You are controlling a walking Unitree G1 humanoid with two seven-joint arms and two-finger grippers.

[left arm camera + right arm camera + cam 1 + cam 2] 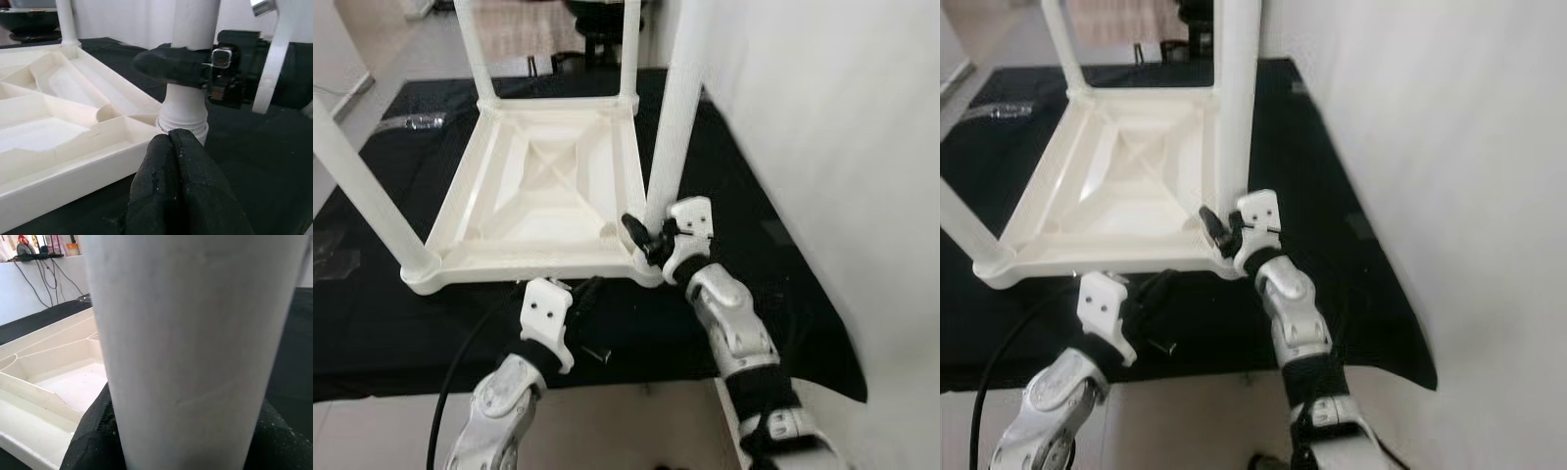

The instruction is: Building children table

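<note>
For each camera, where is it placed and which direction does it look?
Left eye view: head, looking down at the upturned table top; both arms show.
Right eye view: same scene, slightly shifted.
Left wrist view: along the shut left gripper toward the leg base.
Right wrist view: right gripper fingers around the leg.
Shared: the wrist views both show that near-right leg.

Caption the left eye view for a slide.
Right gripper clamps the near-right leg of the upturned white table on black cloth; left gripper waits beside.
</note>
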